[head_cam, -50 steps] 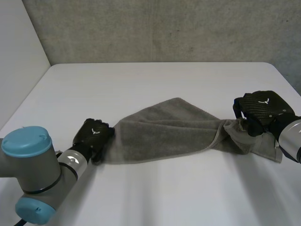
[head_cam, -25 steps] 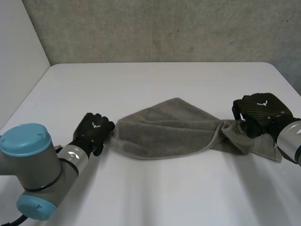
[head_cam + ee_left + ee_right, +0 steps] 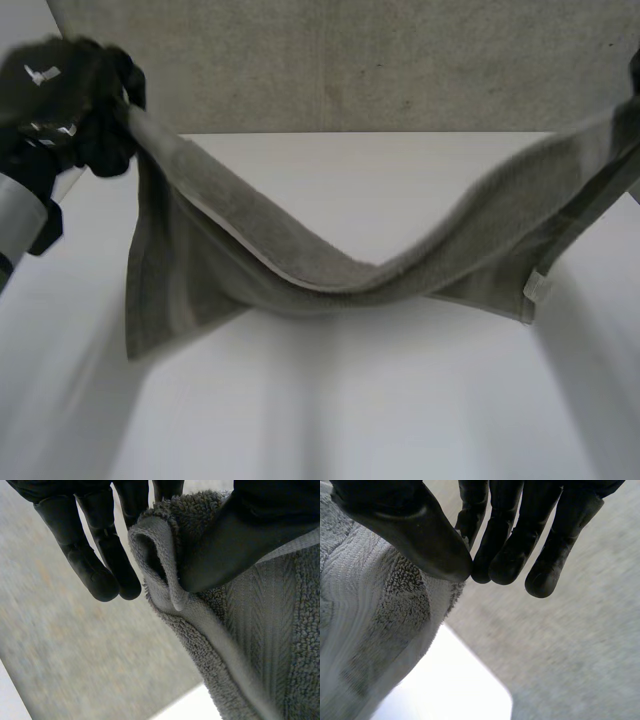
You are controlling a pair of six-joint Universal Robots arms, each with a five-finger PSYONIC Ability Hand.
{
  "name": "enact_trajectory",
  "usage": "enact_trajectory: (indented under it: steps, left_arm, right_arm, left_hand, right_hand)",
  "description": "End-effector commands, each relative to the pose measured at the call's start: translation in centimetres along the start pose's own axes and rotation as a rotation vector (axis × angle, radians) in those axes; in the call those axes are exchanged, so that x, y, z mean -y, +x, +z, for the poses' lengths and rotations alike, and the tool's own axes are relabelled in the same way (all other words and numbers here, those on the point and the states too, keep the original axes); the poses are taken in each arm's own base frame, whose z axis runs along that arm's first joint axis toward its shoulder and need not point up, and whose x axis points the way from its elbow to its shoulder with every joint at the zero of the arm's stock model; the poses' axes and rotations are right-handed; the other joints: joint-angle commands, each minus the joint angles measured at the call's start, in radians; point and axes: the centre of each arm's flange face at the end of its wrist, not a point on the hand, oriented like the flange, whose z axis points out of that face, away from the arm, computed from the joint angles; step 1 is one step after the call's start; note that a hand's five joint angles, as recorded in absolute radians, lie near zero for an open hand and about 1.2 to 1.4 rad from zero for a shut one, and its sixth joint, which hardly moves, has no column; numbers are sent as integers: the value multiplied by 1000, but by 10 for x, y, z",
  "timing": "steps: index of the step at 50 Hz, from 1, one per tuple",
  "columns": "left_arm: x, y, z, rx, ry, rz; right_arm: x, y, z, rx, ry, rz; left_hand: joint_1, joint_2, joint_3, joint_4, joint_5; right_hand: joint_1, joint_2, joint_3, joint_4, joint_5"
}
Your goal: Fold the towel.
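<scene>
Now my left hand (image 3: 66,95) is held high at the left, above the white surface (image 3: 340,410). Its thumb presses one end of the grey towel (image 3: 330,270) against a finger, so it grips the cloth. Its other fingers (image 3: 87,555) hang straight beside the rolled edge. My right hand (image 3: 415,530) is up at the far right, its thumb pinching the towel's other end against one of its straight fingers (image 3: 507,550), which hang close together. The towel hangs between both hands and sags in the middle towards the surface; I cannot tell whether its low point touches. A small pale tag (image 3: 537,287) sticks out of the hanging edge on my right side, too small to read. A grey wall (image 3: 350,60) stands behind.
</scene>
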Motion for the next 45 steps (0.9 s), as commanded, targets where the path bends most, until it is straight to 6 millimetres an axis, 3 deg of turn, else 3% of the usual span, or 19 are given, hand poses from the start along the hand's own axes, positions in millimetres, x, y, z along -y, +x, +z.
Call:
enact_trajectory:
  steps: [1, 5, 11, 13, 16, 18, 19, 21, 23, 28, 32, 34, 35, 37, 38, 39, 40, 41, 45]
  left_arm:
    - [-63, 6, 22, -37, -243, -23]
    - [-99, 4, 49, -53, -372, -19]
    - [-104, -6, 89, -46, -387, 43]
    - [-81, -13, 118, -32, -293, 65]
    - [-60, -18, 132, -14, -209, 76]
    - [-4, -25, 149, 18, -17, 90]
    - [-4, -25, 149, 18, -16, 90]
    - [52, -32, 155, 70, 180, 77]
    - [74, -37, 154, 104, 259, 61]
    - [93, -41, 148, 126, 315, 5]
    - [64, -42, 148, 118, 220, -20]
    - [19, -38, 142, 107, 74, -33]
    - [19, -38, 142, 107, 73, -33]
    - [-21, -39, 129, 91, -43, -41]
    - [-22, -39, 129, 91, -44, -41]
    - [-46, -42, 123, 80, -99, -47]
    - [-46, -42, 123, 80, -99, -47]
    - [-71, -45, 115, 66, -151, -53]
    - [-130, -29, 83, -37, -256, -64]
  right_arm:
    - [-40, -24, 27, 149, -133, -92]
    - [-53, -46, 51, 238, -152, -86]
    - [-50, -57, 90, 200, -96, -104]
    - [-29, -51, 122, 59, 46, -110]
    - [5, -32, 142, -115, 262, -86]
    - [19, -24, 147, -179, 377, -64]
    - [20, -24, 147, -179, 378, -64]
    - [51, -7, 142, -269, 597, -4]
    - [65, 3, 132, -299, 688, 32]
    - [72, 1, 110, -248, 772, 141]
    - [48, -19, 105, -129, 693, 178]
    - [33, -29, 104, -73, 643, 172]
    - [33, -29, 104, -72, 642, 172]
    - [0, -46, 104, 32, 541, 155]
    - [0, -46, 104, 33, 541, 155]
    - [-17, -51, 104, 72, 488, 150]
    - [-35, -57, 102, 107, 430, 147]
    - [-36, -57, 101, 107, 429, 147]
    - [-84, -80, 90, 199, 271, 133]
  left_hand:
    - [-1, -57, -141, -117, -261]
    - [-1, -57, -141, -117, -261]
    - [-1, -57, -141, -117, -261]
    - [-1, -57, -141, -117, -261]
    - [-1, -57, -141, -117, -261]
    - [-1, -57, -141, -117, -261]
    - [-1, -57, -141, -117, -261]
    - [-1, -57, -141, -117, -261]
    - [-1, -57, -141, -117, -261]
    - [-1, -57, -141, -117, -261]
    - [-1, -57, -141, -117, -261]
    - [-1, -57, -141, -117, -261]
    - [-1, -57, -141, -117, -261]
    - [-1, -57, -141, -117, -261]
    - [-1, -57, -141, -117, -261]
    - [-1, -57, -141, -117, -261]
    - [-1, -57, -141, -117, -261]
    - [-1, -57, -141, -117, -261]
    - [-1, -57, -141, -117, -261]
  right_hand:
    - [84, 59, 62, 58, 47]
    - [84, 59, 62, 58, 47]
    - [84, 59, 62, 58, 47]
    - [84, 59, 62, 58, 47]
    - [84, 59, 62, 58, 47]
    - [84, 59, 62, 58, 47]
    - [84, 59, 62, 58, 47]
    - [84, 59, 62, 58, 47]
    - [84, 59, 62, 58, 47]
    - [84, 59, 62, 58, 47]
    - [84, 59, 62, 58, 47]
    - [84, 59, 62, 58, 47]
    - [84, 59, 62, 58, 47]
    - [84, 59, 62, 58, 47]
    - [84, 59, 62, 58, 47]
    - [84, 59, 62, 58, 47]
    - [84, 59, 62, 58, 47]
    - [84, 59, 62, 58, 47]
    - [84, 59, 62, 58, 47]
